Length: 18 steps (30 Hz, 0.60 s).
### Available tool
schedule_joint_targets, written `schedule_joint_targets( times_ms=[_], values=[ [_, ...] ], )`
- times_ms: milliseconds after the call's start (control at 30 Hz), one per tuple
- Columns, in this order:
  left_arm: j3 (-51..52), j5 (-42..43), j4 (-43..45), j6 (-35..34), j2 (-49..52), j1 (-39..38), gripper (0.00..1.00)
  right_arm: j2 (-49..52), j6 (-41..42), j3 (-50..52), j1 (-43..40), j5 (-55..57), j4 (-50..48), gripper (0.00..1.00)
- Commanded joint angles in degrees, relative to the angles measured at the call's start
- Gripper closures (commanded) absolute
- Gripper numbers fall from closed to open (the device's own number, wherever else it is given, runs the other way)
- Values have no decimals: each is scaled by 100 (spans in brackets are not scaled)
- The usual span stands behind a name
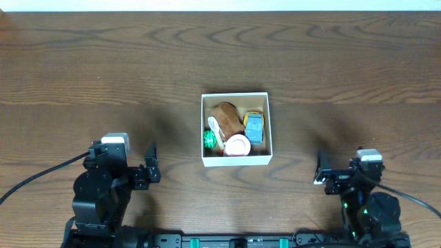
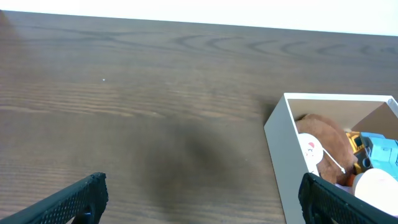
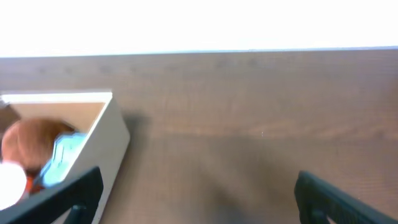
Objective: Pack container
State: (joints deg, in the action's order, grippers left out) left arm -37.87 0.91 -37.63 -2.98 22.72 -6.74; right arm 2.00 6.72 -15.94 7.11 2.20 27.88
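Observation:
The container (image 1: 236, 94), a small square white-walled box, sits at the table's middle. Inside lie a brown plush toy (image 1: 228, 115), a blue toy (image 1: 255, 127), a small green toy (image 1: 210, 141) and a white round toy (image 1: 238, 145). It also shows in the left wrist view (image 2: 283, 149) at the right and in the right wrist view (image 3: 109, 149) at the left. My left gripper (image 1: 150, 167) is open and empty, left of the box near the front edge. My right gripper (image 1: 320, 172) is open and empty, right of the box.
The dark wooden table (image 1: 103, 62) spreads all round the box. The arm bases stand at the front left (image 1: 100, 196) and front right (image 1: 368, 207), with cables trailing off both sides.

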Motion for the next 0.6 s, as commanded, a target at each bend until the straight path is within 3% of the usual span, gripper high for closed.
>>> schedule_joint_targets(
  times_ms=[0,300,567],
  values=[
    [15,-4,-4,-33,0,24,2,-164,-192,413,-87,-118,-688,1],
    [15,-4,-4,-33,0,24,2,-168,-354,1556,-264,190,-3005,1],
    [15,-2,-4,-33,0,24,2,-168,-227,1563,-260,-175,-2371,1]
  ],
)
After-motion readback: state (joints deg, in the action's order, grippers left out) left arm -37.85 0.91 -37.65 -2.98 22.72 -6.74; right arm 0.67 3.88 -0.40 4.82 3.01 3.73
